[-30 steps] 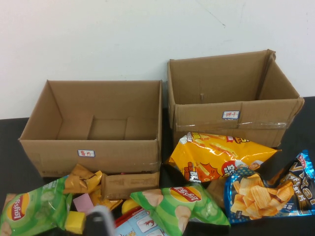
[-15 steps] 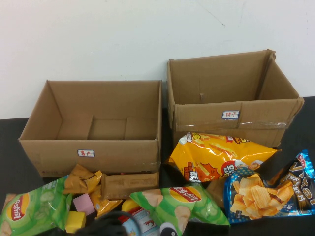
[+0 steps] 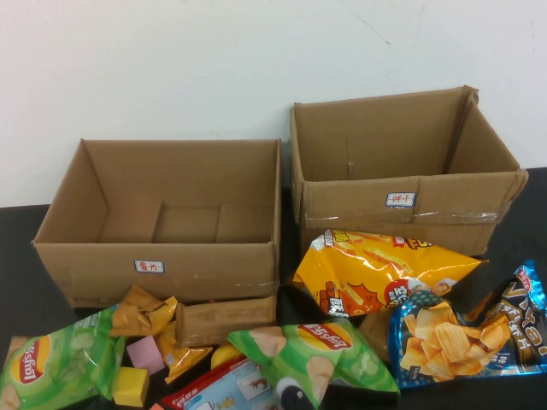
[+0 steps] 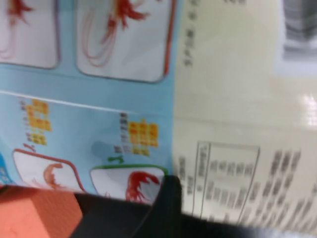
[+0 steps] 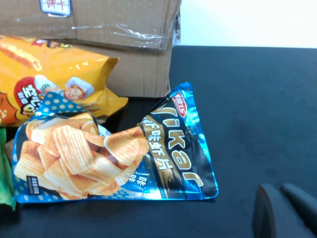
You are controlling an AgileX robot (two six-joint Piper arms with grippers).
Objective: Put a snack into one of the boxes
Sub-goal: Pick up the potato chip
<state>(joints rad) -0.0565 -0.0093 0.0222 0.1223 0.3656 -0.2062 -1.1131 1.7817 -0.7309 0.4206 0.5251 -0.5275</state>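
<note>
Two open cardboard boxes stand at the back, the left box point(image 3: 162, 265) and the right box point(image 3: 402, 205). Snack bags lie in front of them. A light blue snack pack point(image 3: 224, 389) with a red edge lies at the near edge and fills the left wrist view point(image 4: 99, 109), light blue front and cream printed back. My left gripper point(image 4: 237, 225) is pressed right against it and wide open; a dark part of the gripper point(image 3: 295, 397) shows at the bottom edge. My right gripper point(image 5: 285, 213) is shut and empty over the black table, beside the blue chips bag point(image 5: 109, 153).
Two green Lay's bags point(image 3: 51, 363) point(image 3: 320, 354), an orange bag point(image 3: 376, 269), the blue chips bag point(image 3: 466, 329), gold packets point(image 3: 145, 312), a brown bar point(image 3: 226, 318) and small pink and yellow blocks point(image 3: 130, 386) crowd the black table before the boxes.
My left gripper has almost dropped out of the high view's bottom edge. The light blue pack has shifted left and shows more, now under the green bag's edge. The right arm has not moved.
</note>
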